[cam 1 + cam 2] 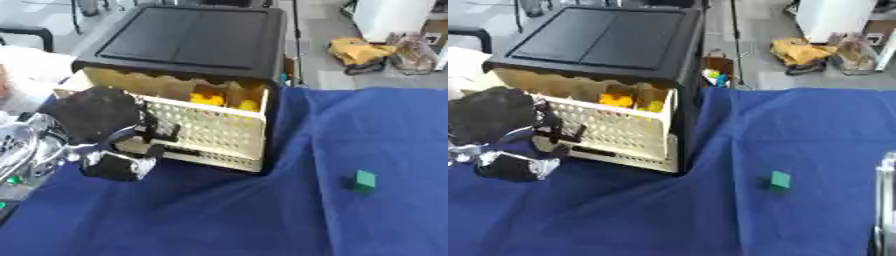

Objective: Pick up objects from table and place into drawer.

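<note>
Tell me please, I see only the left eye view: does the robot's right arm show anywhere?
Observer: Perhaps. In the right eye view a silver part stands at the right edge, low down. No hand shows there.
Operator: Is it near the green cube?
Observer: It is apart from the green cube, to the right of it.
Operator: Is anything else hidden from me?
Observer: Beside the black cabinet, on its right, a brown bag holds yellow and blue things.

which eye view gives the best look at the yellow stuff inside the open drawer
Either eye view: the yellow things show about as wide in both. Each shows them about as much above the drawer's front wall.
</note>
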Robot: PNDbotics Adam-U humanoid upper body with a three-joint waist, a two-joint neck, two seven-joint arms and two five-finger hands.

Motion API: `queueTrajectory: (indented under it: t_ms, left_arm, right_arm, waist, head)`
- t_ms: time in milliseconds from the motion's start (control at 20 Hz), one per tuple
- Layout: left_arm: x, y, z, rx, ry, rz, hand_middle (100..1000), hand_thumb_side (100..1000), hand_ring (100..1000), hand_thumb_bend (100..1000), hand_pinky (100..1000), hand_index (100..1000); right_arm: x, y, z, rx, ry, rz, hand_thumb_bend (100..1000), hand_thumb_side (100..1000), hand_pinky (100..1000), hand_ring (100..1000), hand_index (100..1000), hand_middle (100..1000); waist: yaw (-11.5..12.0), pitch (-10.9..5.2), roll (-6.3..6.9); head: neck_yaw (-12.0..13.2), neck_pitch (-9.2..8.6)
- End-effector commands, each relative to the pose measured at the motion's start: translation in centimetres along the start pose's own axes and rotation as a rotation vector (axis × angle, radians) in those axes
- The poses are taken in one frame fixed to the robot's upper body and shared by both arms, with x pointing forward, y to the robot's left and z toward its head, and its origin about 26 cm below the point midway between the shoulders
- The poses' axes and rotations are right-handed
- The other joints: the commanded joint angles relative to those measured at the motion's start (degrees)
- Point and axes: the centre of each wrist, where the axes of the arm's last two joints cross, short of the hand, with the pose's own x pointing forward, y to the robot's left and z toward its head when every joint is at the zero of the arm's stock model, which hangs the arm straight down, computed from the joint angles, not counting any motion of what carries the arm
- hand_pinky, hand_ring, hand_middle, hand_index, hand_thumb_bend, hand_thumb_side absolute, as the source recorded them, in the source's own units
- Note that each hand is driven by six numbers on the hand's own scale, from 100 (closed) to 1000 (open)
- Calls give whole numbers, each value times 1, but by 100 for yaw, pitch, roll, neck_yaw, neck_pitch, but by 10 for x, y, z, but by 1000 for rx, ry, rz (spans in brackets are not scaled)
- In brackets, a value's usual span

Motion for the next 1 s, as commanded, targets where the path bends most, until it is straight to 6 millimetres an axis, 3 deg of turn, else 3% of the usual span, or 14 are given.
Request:
queueTrajectory:
  t_ms: [50, 600, 1000]
  left_arm:
    - [-5, 11, 4, 30, 4, -20, 100, 554, 100, 100, 100, 544]
    - [-4, 14, 4, 37, -30, -79, 100, 549, 100, 100, 100, 549]
    - [-7, -1, 9, -17, -17, -69, 100, 557, 100, 100, 100, 541]
  right_arm:
    - [2, -1, -6, -27, -33, -8, 100, 1000, 686, 723, 713, 568]
    - [1, -2, -5, -31, -29, 1, 100, 1000, 685, 723, 711, 566]
    - [1, -2, -6, -36, -33, 4, 100, 1000, 684, 722, 710, 566]
  waist:
    - [6, -140, 26]
    - [30, -176, 50]
    - [44, -163, 37]
  head:
    - [-20, -50]
    - [3, -29]
    - [-5, -55]
